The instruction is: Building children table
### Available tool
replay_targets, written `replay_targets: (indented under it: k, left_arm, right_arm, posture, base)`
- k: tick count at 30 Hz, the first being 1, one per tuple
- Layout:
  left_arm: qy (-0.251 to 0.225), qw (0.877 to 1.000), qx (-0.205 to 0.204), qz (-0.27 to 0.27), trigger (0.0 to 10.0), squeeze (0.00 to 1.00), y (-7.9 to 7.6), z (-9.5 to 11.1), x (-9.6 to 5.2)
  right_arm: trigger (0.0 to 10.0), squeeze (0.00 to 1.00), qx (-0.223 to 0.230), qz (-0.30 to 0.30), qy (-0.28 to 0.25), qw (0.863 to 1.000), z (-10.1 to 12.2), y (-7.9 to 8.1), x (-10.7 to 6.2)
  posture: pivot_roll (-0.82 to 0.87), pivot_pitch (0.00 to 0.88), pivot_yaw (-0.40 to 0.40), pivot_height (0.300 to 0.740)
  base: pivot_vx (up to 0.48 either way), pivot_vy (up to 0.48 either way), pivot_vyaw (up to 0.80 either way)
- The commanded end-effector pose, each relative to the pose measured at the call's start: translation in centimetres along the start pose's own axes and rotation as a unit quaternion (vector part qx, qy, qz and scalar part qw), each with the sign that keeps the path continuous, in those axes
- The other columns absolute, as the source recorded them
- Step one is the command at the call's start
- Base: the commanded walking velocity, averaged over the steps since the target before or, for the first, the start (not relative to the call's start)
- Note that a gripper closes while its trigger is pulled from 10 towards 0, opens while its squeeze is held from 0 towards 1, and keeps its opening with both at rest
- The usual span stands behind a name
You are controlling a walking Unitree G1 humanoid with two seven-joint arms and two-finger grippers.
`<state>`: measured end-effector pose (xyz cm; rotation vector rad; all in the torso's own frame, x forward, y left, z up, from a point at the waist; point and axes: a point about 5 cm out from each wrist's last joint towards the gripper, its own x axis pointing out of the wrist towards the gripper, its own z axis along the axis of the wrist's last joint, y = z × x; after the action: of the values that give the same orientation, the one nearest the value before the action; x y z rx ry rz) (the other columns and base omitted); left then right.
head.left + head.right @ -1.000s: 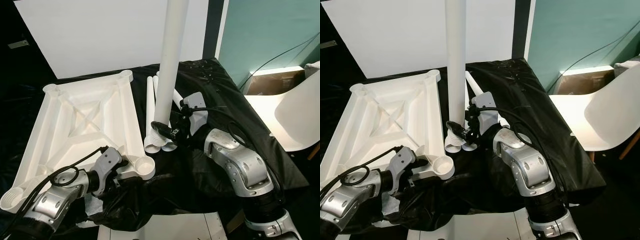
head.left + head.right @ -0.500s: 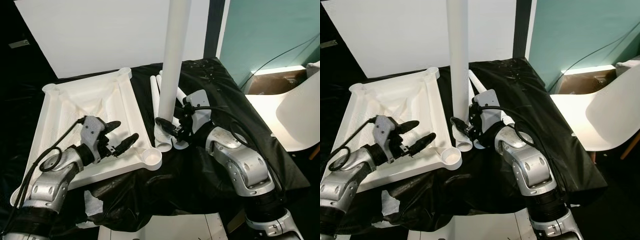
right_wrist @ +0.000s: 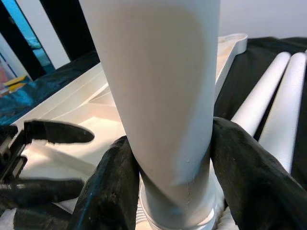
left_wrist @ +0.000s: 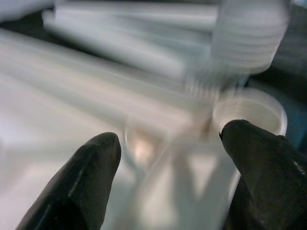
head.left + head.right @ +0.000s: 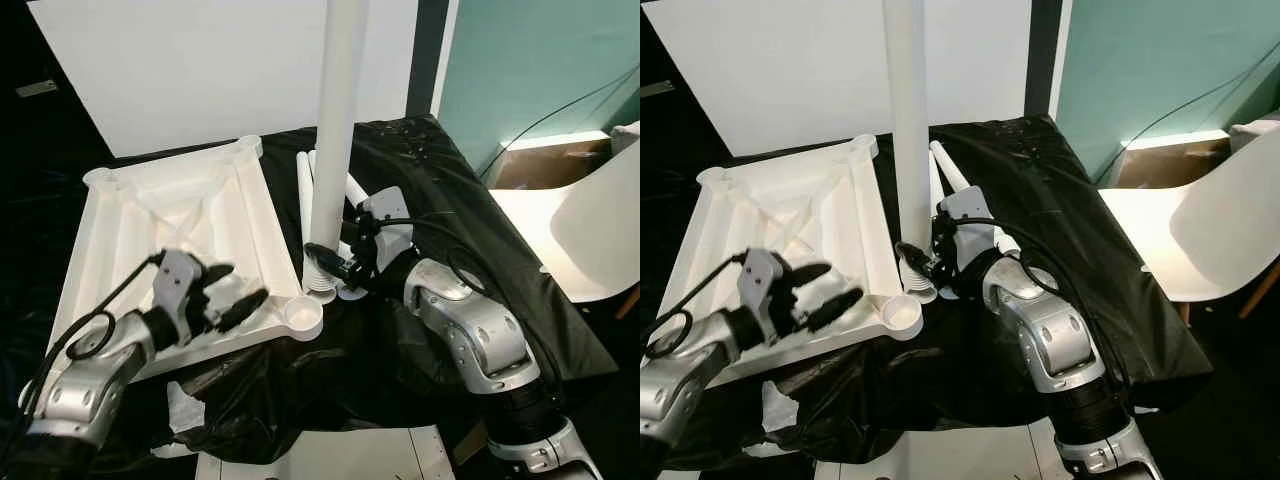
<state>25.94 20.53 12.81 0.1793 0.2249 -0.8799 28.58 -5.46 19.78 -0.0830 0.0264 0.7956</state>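
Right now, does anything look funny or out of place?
Only the tabletop: it lies upside down, ribs and leg sockets up, ready for building. The right gripper holds one leg upright.

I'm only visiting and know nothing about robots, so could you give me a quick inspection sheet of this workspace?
Surface: black cloth.
Job's things: upturned white tabletop, corner socket; upright white leg; spare legs lying behind.
Clutter: white wrapping at the cloth's front edge.
Grippers: right gripper clamps the upright leg; left gripper open over the tabletop.
Cables: black leads on both arms.
Surroundings: white board, teal wall, white chair.
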Motion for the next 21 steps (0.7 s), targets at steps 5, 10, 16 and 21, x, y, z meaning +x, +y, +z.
replay_targets:
  k: [5, 10, 16, 21]
  left_arm:
    - [0.053, 0.982, -0.044, -0.174, 10.0, 0.0, -2.8, -1.6, -0.8]
    - [0.074, 0.977, -0.05, -0.193, 10.0, 0.0, -3.5, -2.4, -0.4]
    - [0.088, 0.976, -0.046, -0.196, 10.0, 0.0, -3.8, -3.1, 0.3]
    - [0.091, 0.975, -0.038, -0.198, 10.0, 0.0, -4.4, -3.3, 2.0]
  right_arm:
    - [10.0, 0.0, 0.003, 0.014, -0.009, 1.0, 0.1, 0.5, 0.6]
    - [10.0, 0.0, 0.005, 0.023, -0.006, 1.0, -0.1, 0.9, 1.0]
    - [10.0, 0.0, 0.008, 0.029, -0.005, 1.0, -0.2, 1.1, 1.3]
    - [10.0, 0.0, 0.013, 0.037, -0.001, 0.999, -0.4, 1.2, 1.5]
  posture:
    - [-0.07, 0.0, 0.058, 0.74]
    - [-0.07, 0.0, 0.056, 0.74]
    - [-0.07, 0.0, 0.056, 0.74]
    - [-0.07, 0.0, 0.054, 0.74]
  base:
    - [0.0, 0.0, 0.0]
    - [0.0, 0.0, 0.0]
    - [0.0, 0.0, 0.0]
    - [0.0, 0.0, 0.0]
